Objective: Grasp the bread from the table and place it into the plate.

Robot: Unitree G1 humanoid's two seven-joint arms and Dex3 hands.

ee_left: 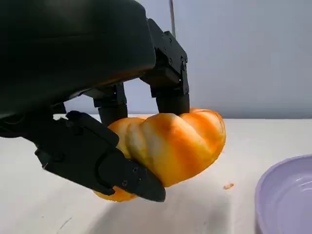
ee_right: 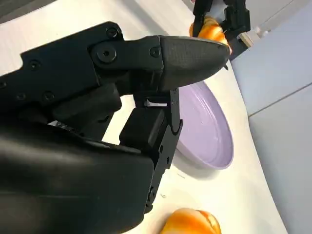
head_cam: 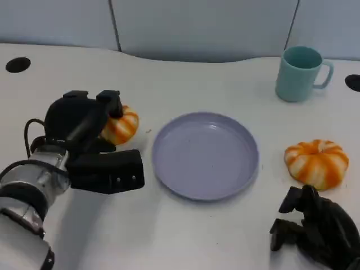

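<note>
Left wrist view: left hand (ee_left: 122, 141) grips bread (ee_left: 170, 144).

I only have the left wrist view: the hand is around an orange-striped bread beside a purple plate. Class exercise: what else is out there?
Observer: A second bread lies on the table past the plate's far side, nearer the right hand.
Operator: Does that right hand hold anything?
Observer: No; it rests low near the table edge with nothing in it.
Operator: Anything else on the table?
Observer: A teal mug stands upright beyond the plate.
Operator: Is the plate occupied?
Observer: No, it is bare; the left hand grips its bread beside it.
</note>
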